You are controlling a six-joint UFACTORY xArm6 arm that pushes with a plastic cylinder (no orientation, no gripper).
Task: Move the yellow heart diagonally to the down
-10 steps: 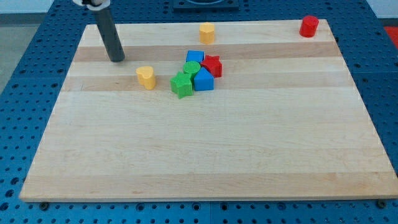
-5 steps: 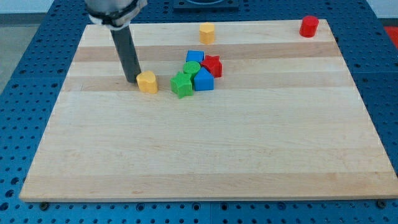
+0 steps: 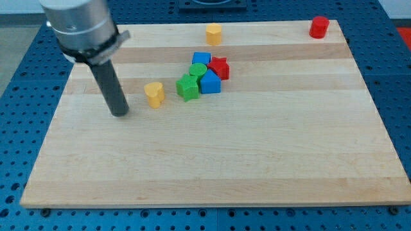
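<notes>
The yellow heart (image 3: 154, 94) lies on the wooden board (image 3: 212, 154), left of the centre cluster and just left of the green star (image 3: 187, 87). My tip (image 3: 119, 113) rests on the board to the left of the heart and slightly lower in the view, a short gap apart from it. The dark rod rises from the tip toward the view's top left.
A cluster sits right of the heart: green star, green round block (image 3: 198, 70), blue block (image 3: 201, 59), blue block (image 3: 210, 82), red star (image 3: 219, 67). A yellow block (image 3: 214, 33) lies near the top edge. A red cylinder (image 3: 319, 27) is at the top right corner.
My tip came from the top left, touched the heart's left side and nudged it slightly down-right, then moved down and left, away from it.
</notes>
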